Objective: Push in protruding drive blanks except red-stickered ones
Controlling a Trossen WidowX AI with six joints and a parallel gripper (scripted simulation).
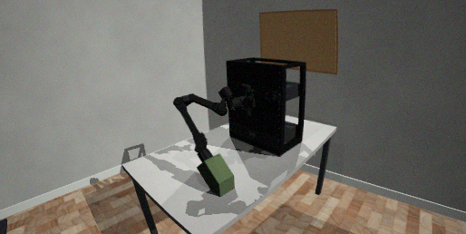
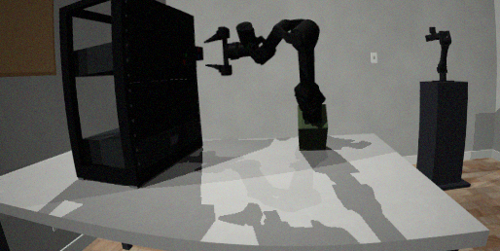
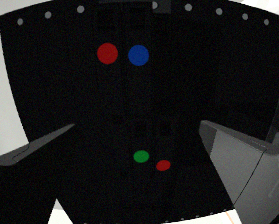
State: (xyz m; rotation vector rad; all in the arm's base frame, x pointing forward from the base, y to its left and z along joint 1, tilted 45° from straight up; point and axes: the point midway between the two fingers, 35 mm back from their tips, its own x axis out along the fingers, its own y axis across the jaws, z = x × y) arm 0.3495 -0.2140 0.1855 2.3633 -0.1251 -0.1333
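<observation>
White desk (image 2: 399, 197) on dark legs, carrying everything. Tall black rack (image 2: 122, 3) upright on the desk toward 9 o'clock in the exterior view, front face turned toward 3 o'clock, open sides showing dark shelves. Black arm (image 2: 305, 61) rising from a green base block (image 1: 219, 176) on the desk, well apart from the rack, elbow high, forearm reaching level toward 9 o'clock. Gripper (image 2: 210, 53) just off the upper front of the rack, fingers (image 2: 215, 37) spread wide with nothing between them, not touching the rack. One drive blank (image 2: 196, 53) sticking out of the rack front at the height of the gripper, just at 9 o'clock of the spread fingers, apart from them. In the wrist view, front of the rack filling the frame, with the fingers at 4 and 8 o'clock. Red dot (image 3: 107, 52) and blue dot (image 3: 138, 55) side by side toward 12 o'clock; green dot (image 3: 140, 156) and smaller red dot (image 3: 163, 165) near 6 o'clock. Cannot tell which blank carries which dot.
</observation>
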